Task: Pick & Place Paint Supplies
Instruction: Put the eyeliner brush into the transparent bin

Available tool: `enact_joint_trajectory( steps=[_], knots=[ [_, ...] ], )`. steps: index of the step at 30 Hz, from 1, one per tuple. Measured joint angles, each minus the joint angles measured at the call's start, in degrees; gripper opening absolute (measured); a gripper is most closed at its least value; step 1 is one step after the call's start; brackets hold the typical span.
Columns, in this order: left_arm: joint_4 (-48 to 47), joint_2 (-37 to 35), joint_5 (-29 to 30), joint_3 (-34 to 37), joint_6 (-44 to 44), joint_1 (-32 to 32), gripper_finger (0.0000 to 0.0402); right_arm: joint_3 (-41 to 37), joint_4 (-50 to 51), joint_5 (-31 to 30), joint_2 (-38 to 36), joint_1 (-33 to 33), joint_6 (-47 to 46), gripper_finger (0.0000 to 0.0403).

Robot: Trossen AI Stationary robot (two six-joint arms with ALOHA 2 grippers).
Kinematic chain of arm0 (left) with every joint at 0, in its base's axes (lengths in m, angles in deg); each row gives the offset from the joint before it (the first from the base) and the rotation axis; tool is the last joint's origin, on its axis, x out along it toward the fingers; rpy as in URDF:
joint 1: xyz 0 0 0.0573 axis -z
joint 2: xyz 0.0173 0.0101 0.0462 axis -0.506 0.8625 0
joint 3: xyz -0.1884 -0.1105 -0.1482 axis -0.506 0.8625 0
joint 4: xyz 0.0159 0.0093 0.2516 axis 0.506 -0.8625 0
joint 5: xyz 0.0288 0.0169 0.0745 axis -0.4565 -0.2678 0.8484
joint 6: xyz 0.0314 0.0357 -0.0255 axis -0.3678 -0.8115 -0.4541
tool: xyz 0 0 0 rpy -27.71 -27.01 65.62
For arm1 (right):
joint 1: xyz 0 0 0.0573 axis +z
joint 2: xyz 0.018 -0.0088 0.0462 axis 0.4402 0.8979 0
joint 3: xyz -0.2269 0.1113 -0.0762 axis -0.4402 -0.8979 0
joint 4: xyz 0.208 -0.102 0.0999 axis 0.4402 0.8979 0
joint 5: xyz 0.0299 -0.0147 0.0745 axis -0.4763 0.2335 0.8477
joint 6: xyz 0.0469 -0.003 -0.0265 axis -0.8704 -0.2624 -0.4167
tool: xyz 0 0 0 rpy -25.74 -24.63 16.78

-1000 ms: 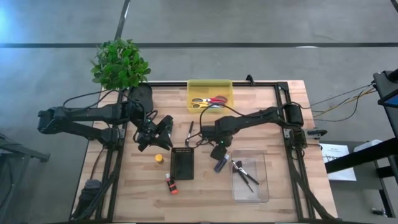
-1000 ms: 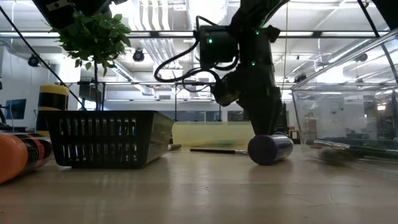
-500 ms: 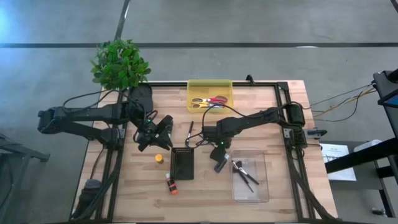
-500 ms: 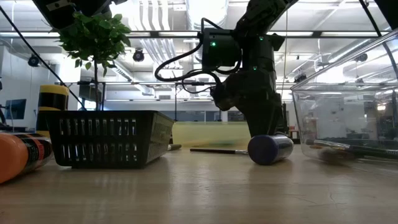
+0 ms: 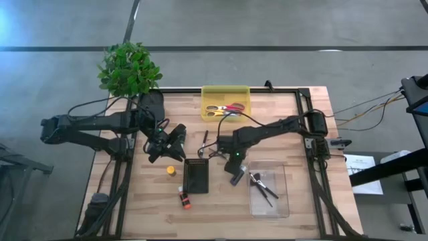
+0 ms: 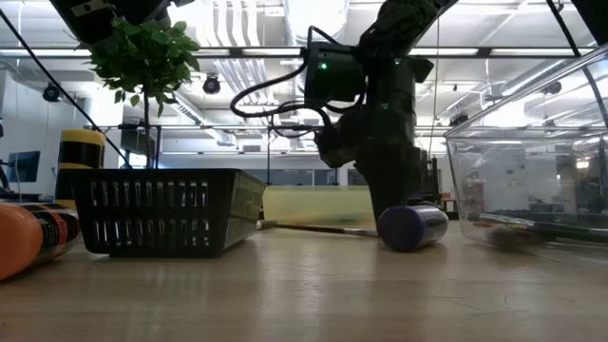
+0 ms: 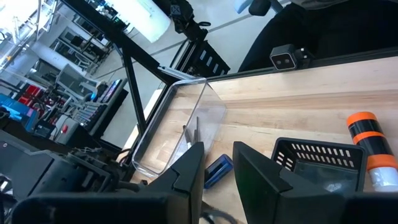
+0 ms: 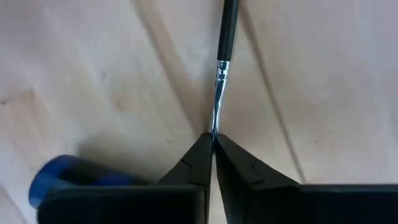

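One thin paintbrush (image 8: 221, 68) pinched at its ferrule by right pincer (image 8: 213, 142): lift level toward clear bin (image 5: 284, 175); left pincer (image 7: 219, 167) slightly spread, idle.

Basket (image 5: 196, 176) btwn tube (image 5: 171, 171) & bin (image 5: 284, 198).

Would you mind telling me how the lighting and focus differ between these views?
High view: even light, soft shadows on the table. Low view: bright ceiling lights backlight the right gripper into a silhouette; the orange tube nearest the lens is blurred. Right wrist view: the thin paintbrush is sharp and its ferrule glints, while the blue tube is soft. Left wrist view: the room beyond looks washed out.
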Motion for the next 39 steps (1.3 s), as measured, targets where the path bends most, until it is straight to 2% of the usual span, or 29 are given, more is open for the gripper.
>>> enact_joint_trajectory(
  steps=[7,13,17,22,26,35,39],
  knots=[
    [0.0,0.0,0.0,0.0,-0.1,0.0,0.0093,0.0,0.9,-2.1,-3.2,0.2,0.1,0.0009],
    [0.0,0.0,0.0,0.0,-0.1,0.0,0.0093,0.1,6.9,-12.8,-12.6,0.2,-2.7,0.0008],
    [0.0,0.0,0.0,0.0,-0.1,0.0,0.0093,0.0,11.0,-18.1,-20.7,1.9,-7.7,0.0008],
    [-0.1,0.0,0.0,0.0,-0.1,0.0,0.0093,-1.3,13.2,-21.4,-28.3,8.5,-17.0,0.0008],
    [-0.2,0.0,0.0,0.0,0.1,0.0,0.0093,-3.6,13.8,-22.0,-30.8,15.6,-26.8,0.0008],
    [0.2,0.0,0.0,0.0,1.2,0.0,0.0093,-7.2,14.2,-21.5,-31.4,33.7,-54.9,0.0008],
    [0.2,0.0,0.0,0.0,2.6,0.0,0.0093,-8.6,9.2,-18.6,-29.6,39.2,-63.1,0.0008]
  ],
)
